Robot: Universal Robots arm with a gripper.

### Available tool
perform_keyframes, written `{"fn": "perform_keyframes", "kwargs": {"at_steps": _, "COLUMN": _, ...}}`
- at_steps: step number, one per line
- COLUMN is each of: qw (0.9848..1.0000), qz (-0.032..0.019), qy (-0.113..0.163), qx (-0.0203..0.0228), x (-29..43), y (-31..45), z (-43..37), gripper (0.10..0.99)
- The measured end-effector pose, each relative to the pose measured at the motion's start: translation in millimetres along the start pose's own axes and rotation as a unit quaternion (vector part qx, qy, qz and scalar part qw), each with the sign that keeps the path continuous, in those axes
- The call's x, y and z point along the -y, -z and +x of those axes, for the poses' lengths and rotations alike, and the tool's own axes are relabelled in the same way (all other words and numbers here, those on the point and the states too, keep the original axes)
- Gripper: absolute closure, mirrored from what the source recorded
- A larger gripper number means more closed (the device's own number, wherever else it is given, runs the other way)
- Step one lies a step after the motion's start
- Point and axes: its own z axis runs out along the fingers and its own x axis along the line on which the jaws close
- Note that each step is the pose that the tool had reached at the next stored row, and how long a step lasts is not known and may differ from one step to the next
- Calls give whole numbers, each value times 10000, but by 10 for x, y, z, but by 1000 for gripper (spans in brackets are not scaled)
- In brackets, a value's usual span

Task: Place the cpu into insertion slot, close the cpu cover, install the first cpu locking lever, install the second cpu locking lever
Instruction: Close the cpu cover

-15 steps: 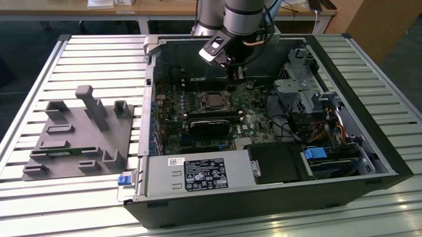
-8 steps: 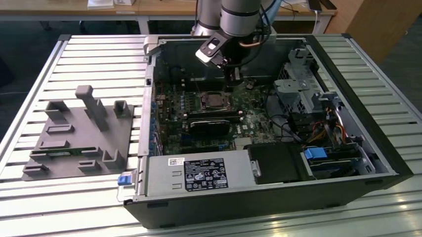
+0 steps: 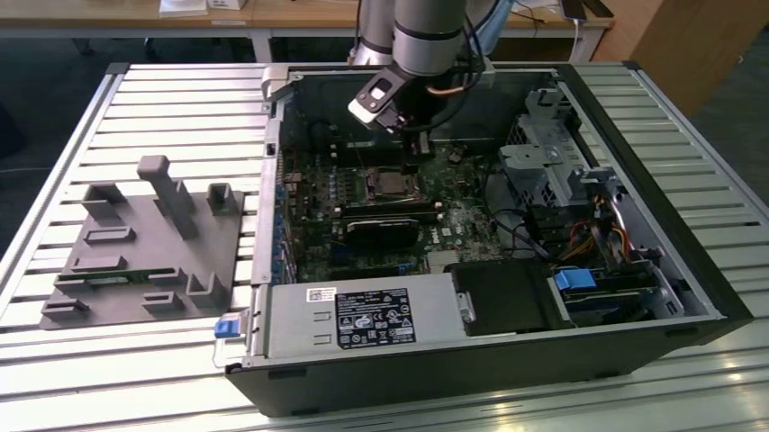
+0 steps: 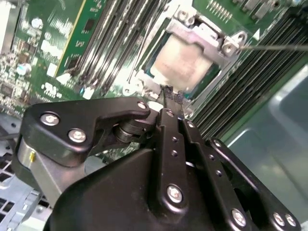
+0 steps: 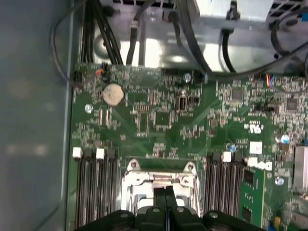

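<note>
Now | cpu [image 4: 185, 62]: pale silver square | cpu cover [image 4: 206, 40]: framing it

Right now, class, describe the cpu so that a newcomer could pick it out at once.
Inside the open computer case lies the green motherboard. Near its middle, between two banks of long black memory slots, sits the silver cpu cover. The cpu is the pale, dull square showing through its cut-out.

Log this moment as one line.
cpu: seated | cpu cover: down over cpu | hand: shut, tip at cover edge
</note>
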Motion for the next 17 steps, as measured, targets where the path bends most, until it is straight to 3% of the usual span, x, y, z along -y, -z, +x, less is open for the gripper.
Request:
{"fn": "perform_keyframes", "kwargs": {"at_steps": 4, "qw": 10000, "qz": 0, "qy": 0, "qx": 1, "x": 93, "y": -15, "z": 3, "gripper": 980}}
{"fn": "perform_keyframes", "kwargs": {"at_steps": 17, "qw": 10000, "qz": 0, "qy": 0, "qx": 1, "x": 284, "y": -64, "z": 13, "gripper": 980}}
